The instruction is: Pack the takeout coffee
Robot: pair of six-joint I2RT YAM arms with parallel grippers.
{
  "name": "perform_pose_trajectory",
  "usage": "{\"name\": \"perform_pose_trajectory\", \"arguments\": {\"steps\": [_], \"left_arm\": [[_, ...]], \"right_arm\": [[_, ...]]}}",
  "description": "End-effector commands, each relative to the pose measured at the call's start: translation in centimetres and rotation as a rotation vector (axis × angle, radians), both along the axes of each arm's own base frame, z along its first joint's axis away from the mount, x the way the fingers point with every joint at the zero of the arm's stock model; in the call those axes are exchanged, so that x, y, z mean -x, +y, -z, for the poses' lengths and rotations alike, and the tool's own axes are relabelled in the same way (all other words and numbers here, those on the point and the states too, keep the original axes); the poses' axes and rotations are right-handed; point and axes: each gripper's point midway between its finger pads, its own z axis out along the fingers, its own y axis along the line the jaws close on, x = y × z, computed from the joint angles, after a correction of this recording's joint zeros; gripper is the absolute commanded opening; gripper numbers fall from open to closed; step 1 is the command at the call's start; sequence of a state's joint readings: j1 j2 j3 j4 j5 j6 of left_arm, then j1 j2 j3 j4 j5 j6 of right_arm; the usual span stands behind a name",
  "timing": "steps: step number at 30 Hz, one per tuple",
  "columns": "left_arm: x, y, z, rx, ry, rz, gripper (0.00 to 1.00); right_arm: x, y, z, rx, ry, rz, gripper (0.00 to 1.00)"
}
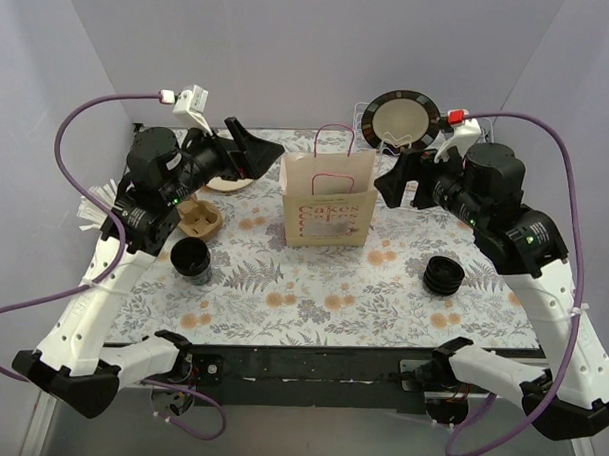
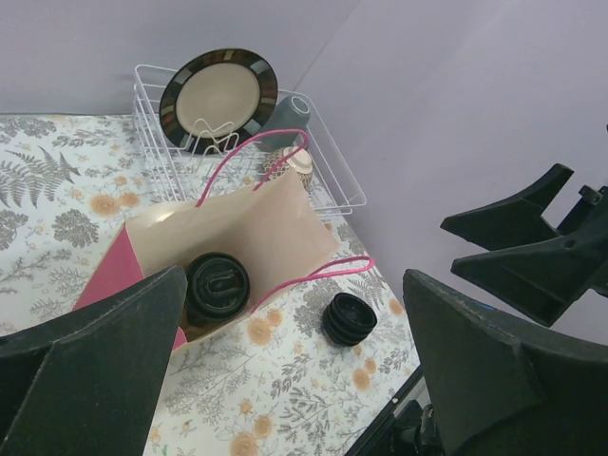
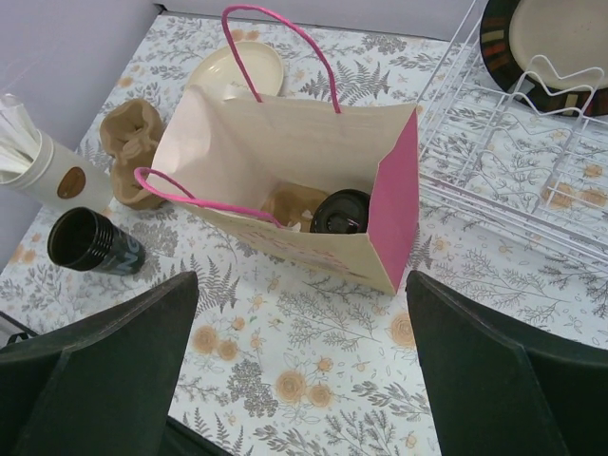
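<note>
Small black disposable cup with round plastic lid (image 3: 342,211) is sitting inside the tan paper bag with pink handles (image 3: 285,161). Left gripper (image 2: 293,275) and right gripper (image 3: 302,275) are hovering either side, jaws released, gripping nothing.

The takeout coffee (image 3: 342,211) sits in the bag (image 3: 285,142); lidless cup (image 1: 191,257) left, lids (image 1: 443,275) right.

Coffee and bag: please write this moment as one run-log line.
coffee: lidded, inside bag | bag: upright, top open | left gripper: open, empty | right gripper: open, empty | stage: coffee packed
</note>
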State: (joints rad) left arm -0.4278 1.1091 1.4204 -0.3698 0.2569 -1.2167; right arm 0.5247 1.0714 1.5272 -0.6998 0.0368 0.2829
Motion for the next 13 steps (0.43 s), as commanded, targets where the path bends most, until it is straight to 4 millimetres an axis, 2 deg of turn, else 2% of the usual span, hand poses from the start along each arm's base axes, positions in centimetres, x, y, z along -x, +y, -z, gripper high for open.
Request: {"name": "perform_pose_trajectory", "arguments": {"steps": [1,6,13], "left_arm": [[1.3,0.0,0.4,0.020,-0.028,0.030,0.98],[2.5,0.4,0.5,0.035,-0.057,0.038,0.98],[2.7,0.0,0.8,0.039,-0.065,0.066,0.98]], "right_arm": [[0.9,0.1,-3.1,-0.105,-0.126,-0.024,0.98],[1.7,0.3,-4.4,-0.131,-0.164,-0.053,0.98],[1.6,-0.1,-4.5,-0.129,-0.178,-0.036,0.98]]}}
